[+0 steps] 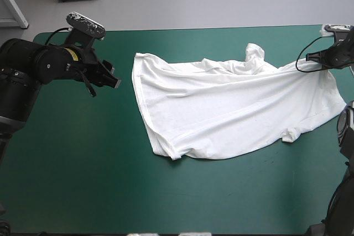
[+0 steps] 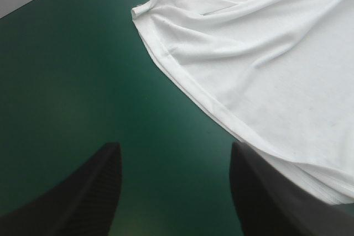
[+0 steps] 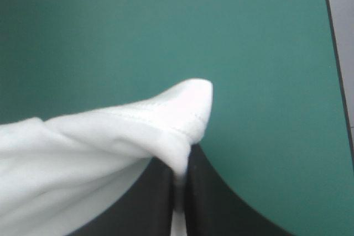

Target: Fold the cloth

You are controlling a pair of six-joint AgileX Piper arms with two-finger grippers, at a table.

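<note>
Now my right gripper (image 3: 180,165) is pinched tight on one end of the T-shirt (image 1: 232,109), which lies long across the teal-green table (image 1: 83,181). My left gripper (image 2: 174,148) is wide open, just beside the other end.

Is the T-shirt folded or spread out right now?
Spread out, not folded: the T-shirt lies mostly flat across the teal-green cover, rumpled along its far edge, one corner pinched in the right tool.

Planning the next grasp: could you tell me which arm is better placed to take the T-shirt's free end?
Probably left: left gripper open beside the T-shirt; right gripper shut on its other end.
</note>
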